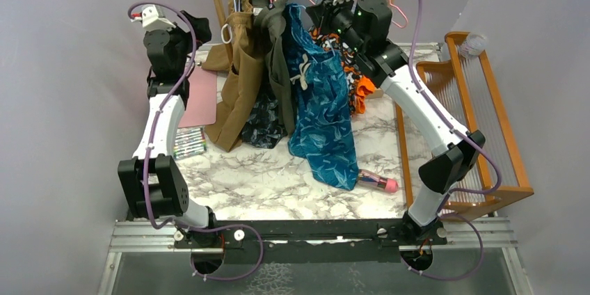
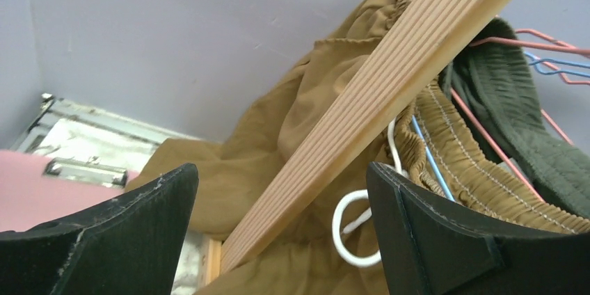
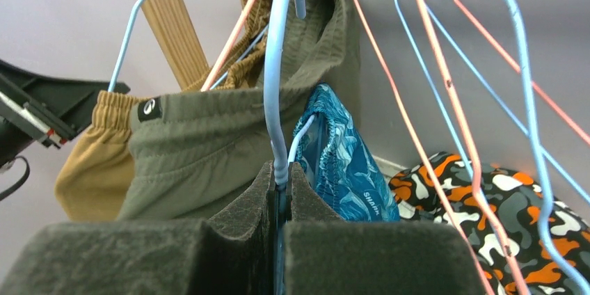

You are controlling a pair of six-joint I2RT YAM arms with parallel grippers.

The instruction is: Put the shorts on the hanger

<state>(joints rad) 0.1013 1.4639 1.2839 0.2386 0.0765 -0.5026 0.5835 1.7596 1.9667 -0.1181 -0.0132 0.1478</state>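
Observation:
The teal-blue shorts [image 1: 321, 104] hang at the back of the table, their lower end resting on the marble top; the cream bow shows at the front. In the right wrist view the shorts [image 3: 341, 163] hang just right of my fingers. My right gripper [image 3: 280, 173] is shut on the neck of the light-blue wire hanger [image 3: 276, 79], whose hook curves over at the top. From above, the right gripper [image 1: 321, 15] sits at the top of the shorts. My left gripper [image 2: 282, 180] stands open, a slanted wooden post [image 2: 376, 100] standing beyond its fingertips; from above it [image 1: 198, 28] is beside the tan garment.
Tan [image 1: 240, 79] and olive [image 1: 275, 51] garments hang left of the shorts, and an orange camouflage garment [image 3: 487, 201] lies behind to the right. Pink and blue wire hangers [image 3: 445, 107] dangle near the right gripper. A wooden rack [image 1: 487, 100], a pink clipboard [image 1: 202, 97] and a pink tube [image 1: 379, 182] share the table.

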